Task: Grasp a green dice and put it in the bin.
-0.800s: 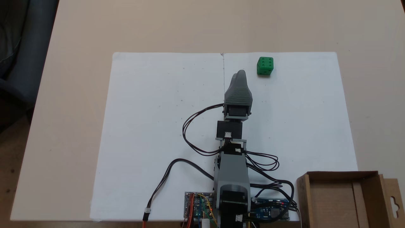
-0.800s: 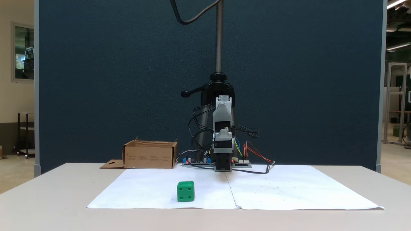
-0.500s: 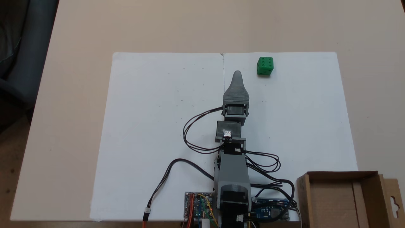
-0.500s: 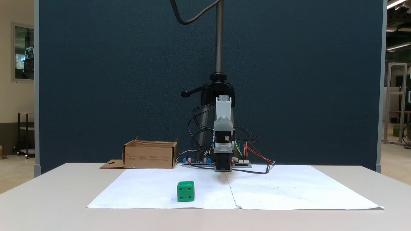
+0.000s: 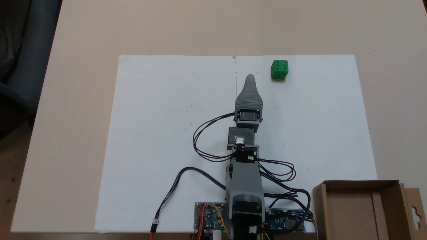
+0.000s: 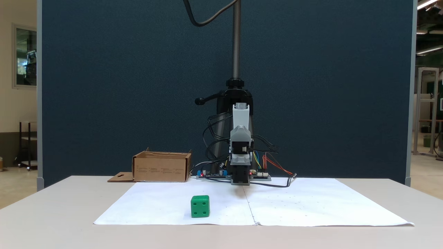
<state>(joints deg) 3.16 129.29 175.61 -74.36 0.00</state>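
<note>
The green dice sits untouched on white paper toward the tabletop's far edge; the claw points beside it, its opening impossible to tell.

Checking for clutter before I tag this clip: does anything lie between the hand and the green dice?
Nothing visible does. In a fixed view, only bare white paper lies between the hand and the green dice; the bin sits far off, beside the arm's base.

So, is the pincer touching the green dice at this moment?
Apart. In a fixed view from above, the pincer tip ends short of the green dice, with bare white paper plainly between them.
</note>
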